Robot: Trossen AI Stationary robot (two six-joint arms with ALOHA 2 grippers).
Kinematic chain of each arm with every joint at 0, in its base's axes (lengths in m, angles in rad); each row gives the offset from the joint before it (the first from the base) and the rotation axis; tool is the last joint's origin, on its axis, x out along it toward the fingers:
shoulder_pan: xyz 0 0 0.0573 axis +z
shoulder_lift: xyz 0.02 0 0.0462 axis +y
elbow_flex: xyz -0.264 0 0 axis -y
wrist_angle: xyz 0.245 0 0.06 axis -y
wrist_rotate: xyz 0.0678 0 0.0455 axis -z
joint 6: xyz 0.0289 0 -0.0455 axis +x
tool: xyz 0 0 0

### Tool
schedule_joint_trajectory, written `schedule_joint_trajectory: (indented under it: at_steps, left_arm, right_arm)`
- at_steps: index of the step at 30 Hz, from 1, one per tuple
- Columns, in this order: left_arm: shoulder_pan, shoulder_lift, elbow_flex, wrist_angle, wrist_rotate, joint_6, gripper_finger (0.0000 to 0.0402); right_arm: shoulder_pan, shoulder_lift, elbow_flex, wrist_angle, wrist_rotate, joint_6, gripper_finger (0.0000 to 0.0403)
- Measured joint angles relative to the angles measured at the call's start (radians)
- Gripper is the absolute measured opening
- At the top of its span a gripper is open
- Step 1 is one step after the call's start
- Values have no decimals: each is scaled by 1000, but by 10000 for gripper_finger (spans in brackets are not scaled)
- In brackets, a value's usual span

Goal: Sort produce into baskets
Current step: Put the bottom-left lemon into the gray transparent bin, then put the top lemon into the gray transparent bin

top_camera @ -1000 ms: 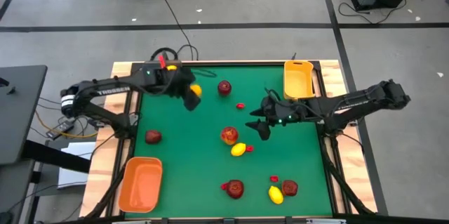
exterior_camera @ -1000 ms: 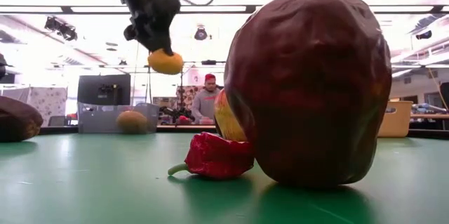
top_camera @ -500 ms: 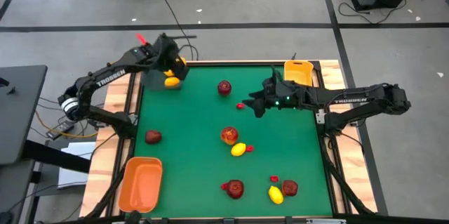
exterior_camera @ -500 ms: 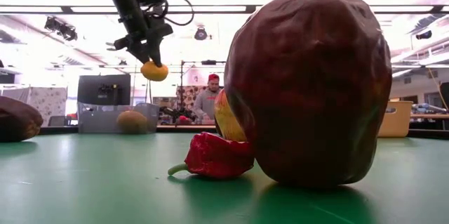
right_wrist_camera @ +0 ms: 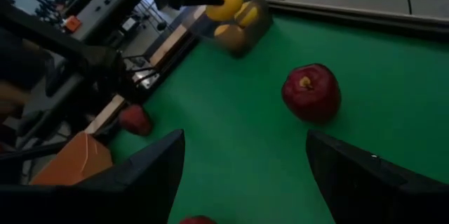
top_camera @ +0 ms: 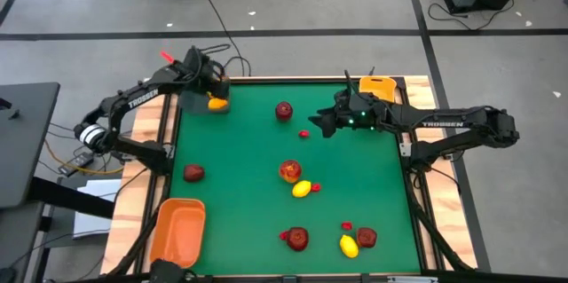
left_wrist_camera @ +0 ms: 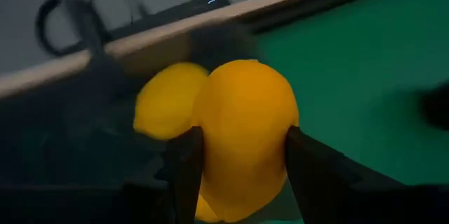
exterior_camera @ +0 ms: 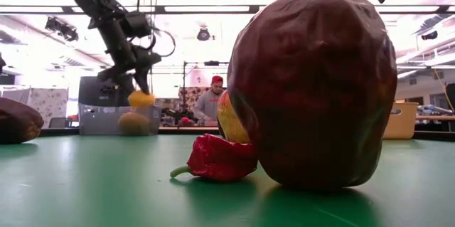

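Observation:
My left gripper (top_camera: 213,97) is shut on a round orange-coloured fruit at the table's far left corner. It hangs just over the dark grey basket (exterior_camera: 106,120), which holds a lemon (exterior_camera: 134,122). My right gripper (top_camera: 321,125) hovers open at the far middle, with a red apple (right_wrist_camera: 311,93) ahead of it. The yellow basket (top_camera: 380,97) stands at the far right, partly under the right arm. The orange basket (top_camera: 177,230) sits at the near left. More produce lies loose on the green mat. My left gripper pinches the fruit by its two opposite sides (left_wrist_camera: 210,147) between its two fingers (left_wrist_camera: 184,175). The fingers slant down from above. The fruit (exterior_camera: 141,99) hangs below them, clear of the basket's rim and of the lemon inside.
Loose on the mat are a red-orange apple (top_camera: 290,171), a lemon (top_camera: 302,189), a dark red fruit (top_camera: 193,173), two dark red fruits (top_camera: 297,239) (top_camera: 366,238), a lemon (top_camera: 349,247) and small red pieces (top_camera: 303,133). One dark red fruit (exterior_camera: 313,88) fills the low view.
My left gripper has carried the orange-coloured fruit toward the table's far left corner and down, and now has it just over the grey basket. My right gripper has moved toward the far edge, staying open.

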Motion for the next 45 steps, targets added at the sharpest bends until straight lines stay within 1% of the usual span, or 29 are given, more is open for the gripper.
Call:
schedule_joint_trajectory:
  at_steps: [2, 4, 7, 9, 11, 13, 17, 20, 23, 25, 29, 31, 37, 41, 45]
  left_arm:
    - [5, 0, -17, 9, -51, -55, 188]
    - [6, 0, -23, -6, -128, -86, 188]
    - [3, 0, -23, -36, -247, -110, 188]
    - [5, 0, -23, -47, -298, -126, 191]
    - [6, 0, -23, -24, -306, -108, 201]
    - [4, 0, -23, -17, -297, -101, 221]
    - [5, 20, -23, -19, -291, -108, 277]
    - [5, 30, -23, -20, -283, -74, 315]
    - [0, 30, -23, 6, -199, 13, 335]
    - [-9, 22, -23, 32, -102, 54, 338]
    - [-66, 16, -16, 128, 123, 127, 325]
    - [-120, 16, -8, 181, 197, 162, 315]
    - [-305, 16, 29, 324, 271, 236, 292]
    - [-421, 16, 34, 426, 323, 301, 289]
    - [-520, 23, 35, 485, 337, 337, 289]
  right_arm:
    - [3, 0, 0, -8, 3, 6, 307]
    - [2, 0, 0, -12, 3, 23, 307]
    - [2, 0, 0, -12, -2, 27, 307]
    - [2, 0, 0, -12, -6, 40, 307]
    - [2, 0, 0, -11, -11, 52, 307]
    - [2, 0, 0, -12, -26, 53, 307]
    - [4, 0, 0, -12, -60, 85, 307]
    - [13, 0, 0, -12, -78, 104, 307]
    - [27, 0, 0, -27, -86, 122, 307]
    - [36, 0, 0, -54, -86, 124, 307]
    - [55, 0, 0, -141, -84, 140, 307]
    - [72, 0, 0, -191, -89, 150, 307]
    - [166, -1, 0, -349, -111, 200, 307]
    - [243, -1, 0, -426, -111, 237, 299]
    - [325, -1, 0, -463, -97, 261, 287]
